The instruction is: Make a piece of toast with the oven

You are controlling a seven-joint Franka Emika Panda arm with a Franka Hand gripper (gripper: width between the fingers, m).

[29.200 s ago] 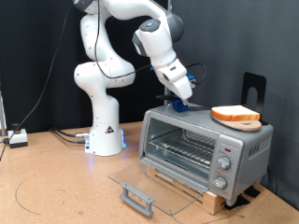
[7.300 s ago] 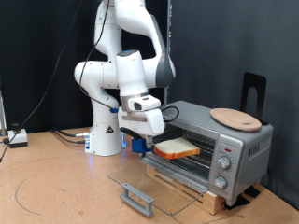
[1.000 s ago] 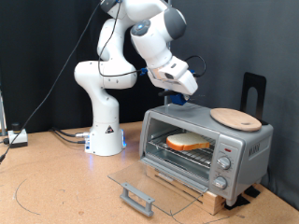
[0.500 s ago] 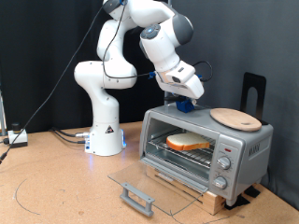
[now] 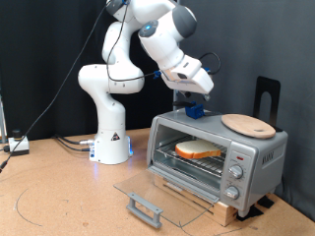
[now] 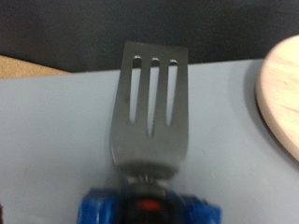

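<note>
- The toast (image 5: 199, 149) sits on the rack inside the oven (image 5: 218, 154), down below the gripper.
- The oven door (image 5: 156, 193) hangs open, flat in front.
- Gripper (image 5: 195, 109) hovers just above the oven roof, open and empty over a slotted spatula (image 6: 149, 107).
- A wooden plate (image 5: 248, 124) rests on the roof just beside it.

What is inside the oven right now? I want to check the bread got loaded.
The toast lies flat on the wire rack inside the oven, whose door is folded down open. The oven's inside is light enough to see.
</note>
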